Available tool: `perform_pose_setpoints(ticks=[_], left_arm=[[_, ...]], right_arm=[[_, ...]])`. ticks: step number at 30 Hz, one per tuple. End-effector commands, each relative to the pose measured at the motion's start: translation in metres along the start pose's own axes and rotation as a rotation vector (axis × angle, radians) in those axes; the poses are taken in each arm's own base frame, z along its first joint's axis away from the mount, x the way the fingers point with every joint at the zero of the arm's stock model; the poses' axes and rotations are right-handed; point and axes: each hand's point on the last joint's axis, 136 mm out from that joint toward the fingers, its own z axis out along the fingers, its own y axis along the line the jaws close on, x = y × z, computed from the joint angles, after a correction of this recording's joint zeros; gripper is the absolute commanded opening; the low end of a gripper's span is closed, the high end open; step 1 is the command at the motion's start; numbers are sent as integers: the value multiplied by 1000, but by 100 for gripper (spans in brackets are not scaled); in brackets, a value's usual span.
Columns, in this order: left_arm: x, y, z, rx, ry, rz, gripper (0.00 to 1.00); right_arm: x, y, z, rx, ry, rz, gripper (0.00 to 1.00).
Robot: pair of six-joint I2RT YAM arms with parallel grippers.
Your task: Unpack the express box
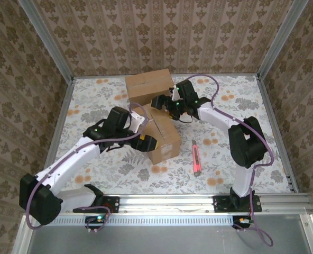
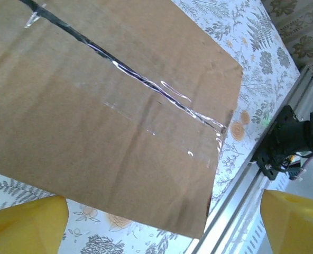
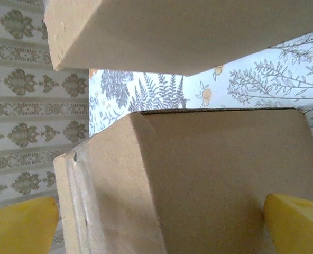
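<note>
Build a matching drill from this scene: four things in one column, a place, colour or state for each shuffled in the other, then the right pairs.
Things:
1. far box
2. near box
3. box cutter
4. left tool

Descriptions:
A. pink, lying on the tablecloth
B. open, at the near box's left side
C. closest to the back wall
D. clear tape along its seam

Pairs: 1-C, 2-D, 3-A, 4-B.
</note>
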Motion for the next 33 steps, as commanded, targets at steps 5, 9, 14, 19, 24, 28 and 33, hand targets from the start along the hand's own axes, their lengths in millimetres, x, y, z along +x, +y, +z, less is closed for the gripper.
perform_pose_setpoints(ticks=[5, 9, 14, 19, 24, 28, 33], left_arm=[[-6, -2, -8, -29, -55, -9, 96], [-5, 5, -12, -84, -48, -25, 97], [-1, 10, -11, -108, -26, -47, 98], [0, 9, -12, -106, -26, -59, 100], [-9, -2, -23, -88, -68, -36, 100], [-13, -8, -27, -71, -81, -28, 100], [-13, -12, -28, -51, -78, -36, 100]], right_arm=[[28, 8, 5, -9, 103, -13, 100], [36, 2, -2, 37, 93, -2, 100], [41, -3, -12, 74, 76, 4, 100], [37, 1, -20, 92, 55, -15, 100], [25, 8, -40, 157, -6, -63, 100], [19, 13, -61, 202, -59, -98, 100], [18, 12, -87, 262, -108, -123, 100]])
